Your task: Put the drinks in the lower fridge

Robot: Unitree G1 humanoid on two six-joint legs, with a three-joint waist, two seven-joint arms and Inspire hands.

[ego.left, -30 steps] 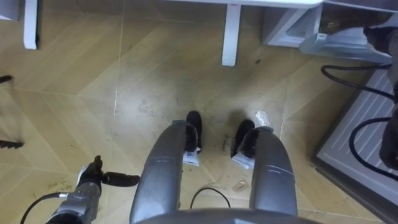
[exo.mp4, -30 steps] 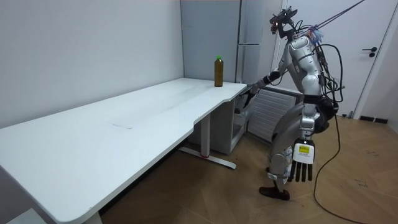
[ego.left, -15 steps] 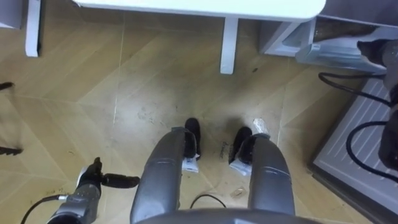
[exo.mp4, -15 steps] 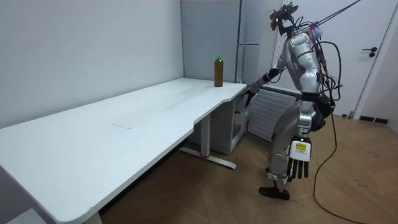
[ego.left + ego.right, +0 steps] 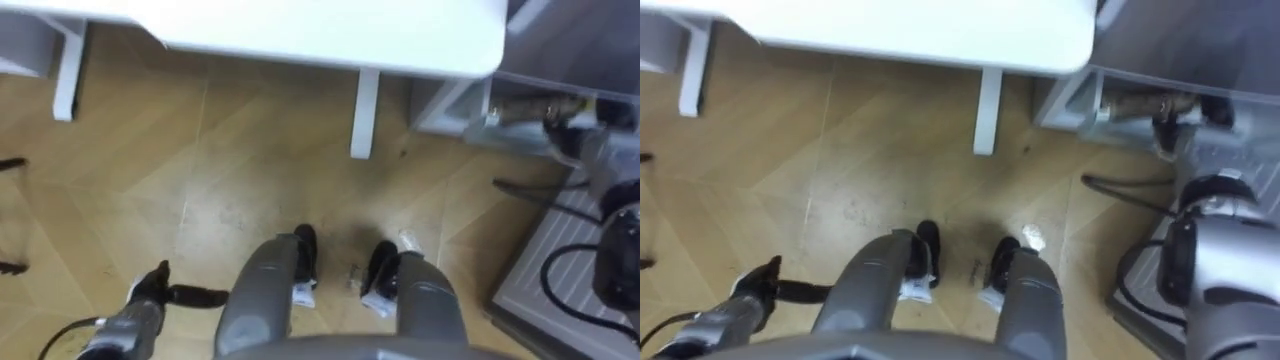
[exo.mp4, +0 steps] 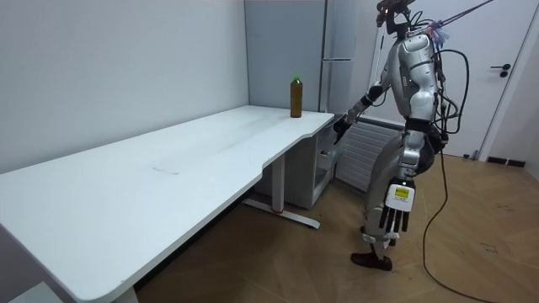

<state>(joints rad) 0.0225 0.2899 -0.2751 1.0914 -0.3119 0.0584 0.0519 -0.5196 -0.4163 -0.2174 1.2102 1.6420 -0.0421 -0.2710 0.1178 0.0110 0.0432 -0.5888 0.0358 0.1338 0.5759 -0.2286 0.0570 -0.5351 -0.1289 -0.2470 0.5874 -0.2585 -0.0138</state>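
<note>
A brown drink bottle (image 6: pixel 296 96) with a green cap stands upright on the far corner of the white table (image 6: pixel 168 168), just before the tall grey fridge (image 6: pixel 337 50). I stand at that end of the table, facing it. My right hand (image 6: pixel 340 128) is held out low beside the table's corner, below the bottle and apart from it; how its fingers stand is unclear. My left hand (image 6: pixel 394 215) hangs at my side with straight fingers and holds nothing. It also shows at the lower left of the left eye view as my left hand (image 5: pixel 150 295).
The table's edge (image 5: pixel 330 40) and its white leg (image 5: pixel 364 112) lie ahead of my feet. A ribbed grey panel (image 5: pixel 545 285) stands low on my right by the fridge. Wooden floor (image 5: pixel 230 160) spreads to my left. A closed door (image 6: pixel 514 76) is behind me.
I have straightened up and my head has tipped up, so more of the table's edge shows. My left hand has swung a little nearer my leg. The bottle has not moved.
</note>
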